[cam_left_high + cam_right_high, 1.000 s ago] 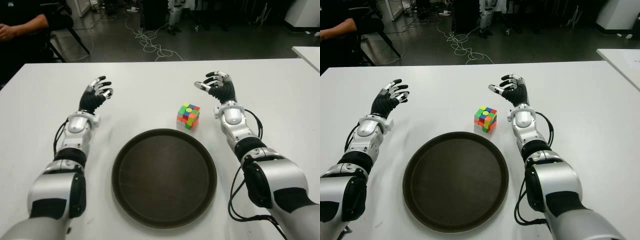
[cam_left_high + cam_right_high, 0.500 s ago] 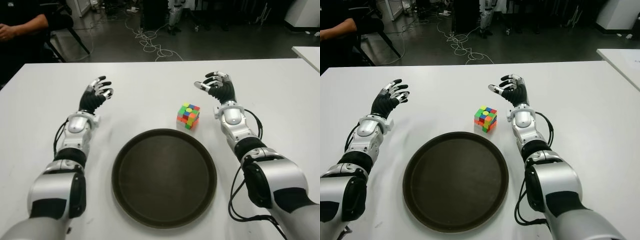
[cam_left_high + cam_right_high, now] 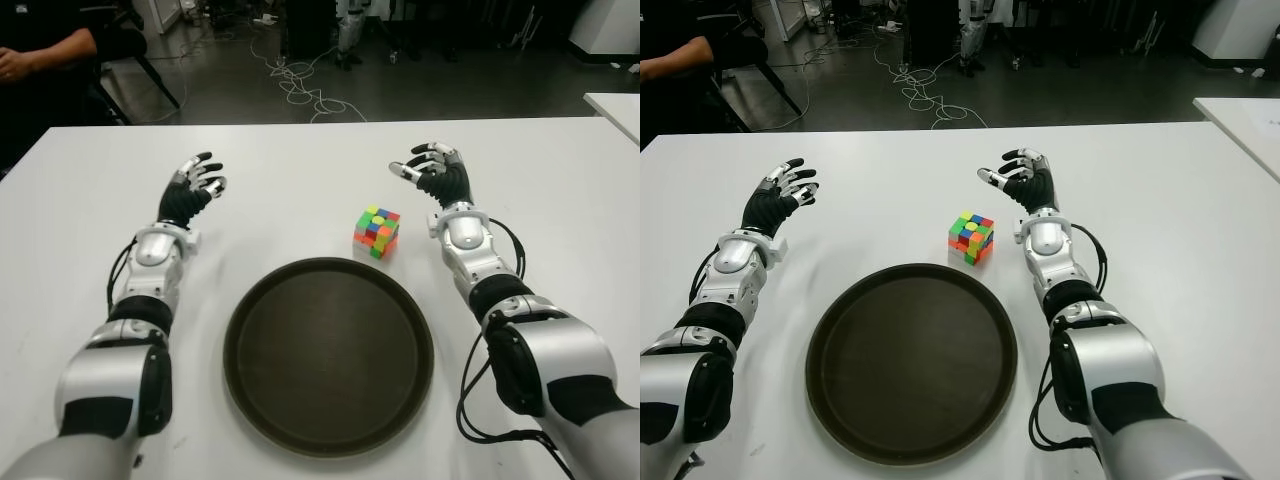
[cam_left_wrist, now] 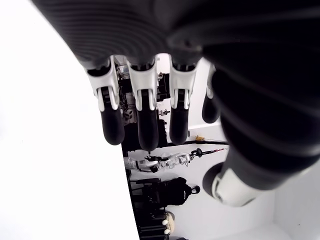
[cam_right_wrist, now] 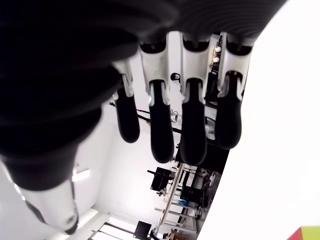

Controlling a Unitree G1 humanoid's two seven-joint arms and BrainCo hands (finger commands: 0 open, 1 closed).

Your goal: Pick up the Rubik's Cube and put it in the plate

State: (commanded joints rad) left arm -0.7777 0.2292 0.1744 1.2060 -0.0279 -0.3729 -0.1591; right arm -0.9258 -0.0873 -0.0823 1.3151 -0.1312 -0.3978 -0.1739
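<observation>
A multicoloured Rubik's Cube point(image 3: 377, 231) stands on the white table point(image 3: 300, 190), just beyond the far right rim of the round dark plate point(image 3: 329, 355). My right hand point(image 3: 432, 172) hovers to the right of the cube and a little farther back, its fingers point(image 5: 192, 135) spread and holding nothing. On the left side of the table my left hand point(image 3: 195, 186) stays idle, farther back than the cube, its fingers point(image 4: 145, 122) relaxed and empty. The plate holds nothing.
A person's arm point(image 3: 40, 52) shows at the far left beyond the table. Cables point(image 3: 300, 85) lie on the dark floor behind. A second white table's corner point(image 3: 615, 105) shows at the right.
</observation>
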